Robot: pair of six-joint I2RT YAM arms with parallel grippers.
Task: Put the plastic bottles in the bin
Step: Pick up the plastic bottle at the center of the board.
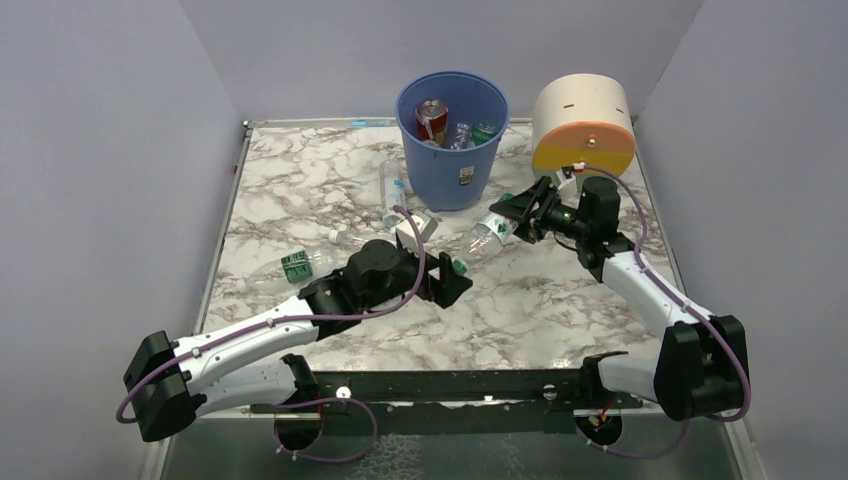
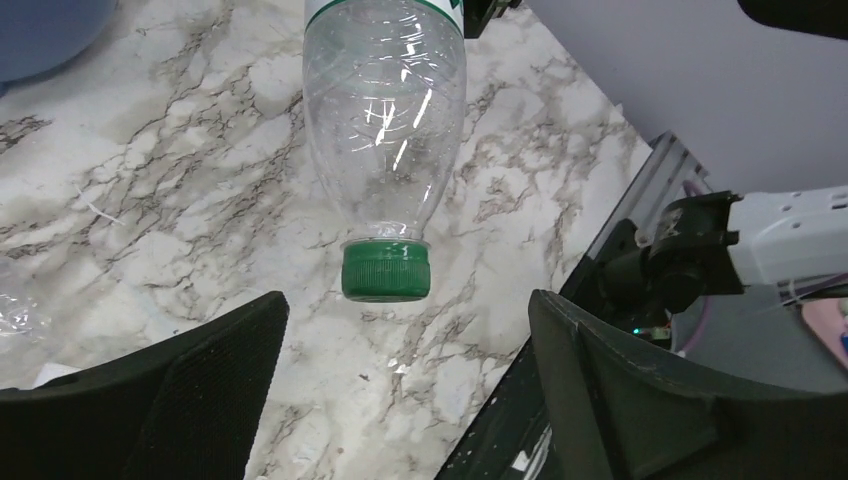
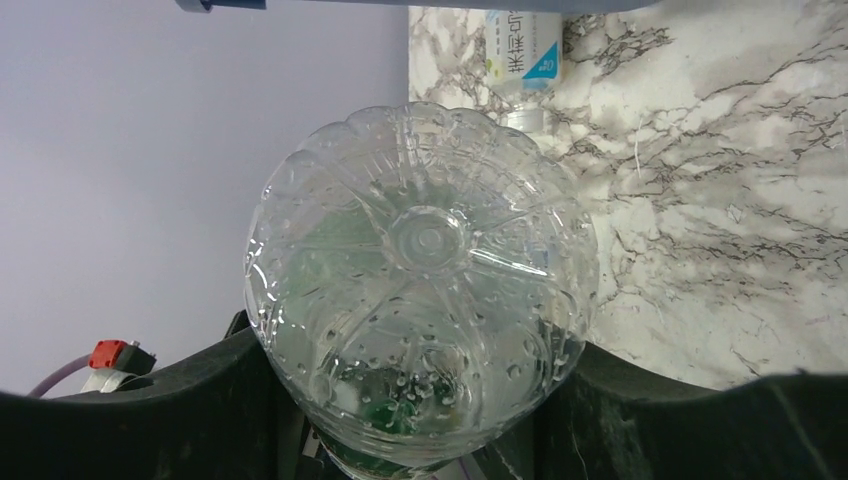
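Observation:
My right gripper is shut on a clear plastic bottle with a green label, holding it tilted above the table with its green cap pointing down toward my left arm. In the right wrist view the bottle's ribbed base fills the space between my fingers. My left gripper is open and empty just short of the cap; in the left wrist view the cap hangs ahead of my open gripper. The blue bin stands behind, with bottles inside.
A green-label bottle, a blue-label bottle and another clear one lie on the marble table left of the bin. A cream drum with an orange band stands right of the bin. Walls enclose the table.

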